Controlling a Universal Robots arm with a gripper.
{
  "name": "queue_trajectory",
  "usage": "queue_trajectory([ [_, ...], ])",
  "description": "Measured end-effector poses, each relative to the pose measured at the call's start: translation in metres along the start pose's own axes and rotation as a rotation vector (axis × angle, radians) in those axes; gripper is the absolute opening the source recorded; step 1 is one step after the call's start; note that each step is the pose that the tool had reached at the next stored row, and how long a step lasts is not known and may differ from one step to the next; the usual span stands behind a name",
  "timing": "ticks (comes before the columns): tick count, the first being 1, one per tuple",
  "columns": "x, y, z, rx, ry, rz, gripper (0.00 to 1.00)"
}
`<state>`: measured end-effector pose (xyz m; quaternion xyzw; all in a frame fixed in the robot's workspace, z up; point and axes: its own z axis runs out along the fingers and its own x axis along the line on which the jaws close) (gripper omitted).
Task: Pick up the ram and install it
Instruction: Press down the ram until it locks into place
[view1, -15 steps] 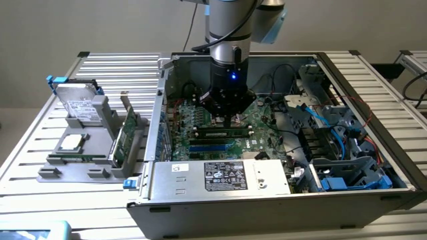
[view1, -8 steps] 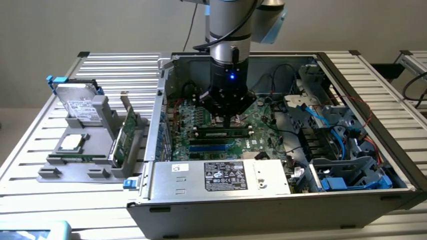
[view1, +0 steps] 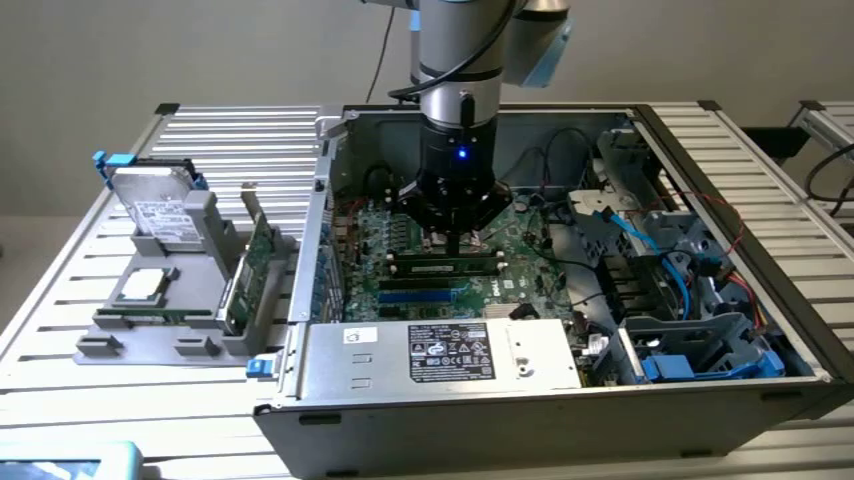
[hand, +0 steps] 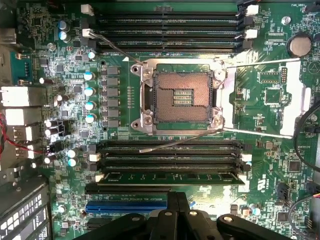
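The ram, a long narrow green stick with black chips, lies in a memory slot on the motherboard inside the open computer case. In the wrist view the ram sits in the slot beside three bare black slots, below the processor socket. My gripper hangs straight down over the middle of the ram, shut with nothing between its fingers. The wrist view has the dark shut gripper just beside the ram. Whether the tips touch the ram I cannot tell.
A grey holder on the exterior view's left carries a hard drive, a square silver processor and an upright expansion card. The power supply sits in front of the board. Cables and a drive cage crowd the right.
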<state>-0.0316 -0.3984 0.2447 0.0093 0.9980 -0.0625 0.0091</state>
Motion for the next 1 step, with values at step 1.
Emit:
queue_trajectory([
  [1,0.0000,0.0000,0.0000,-0.0001,0.0000,0.000,0.11],
])
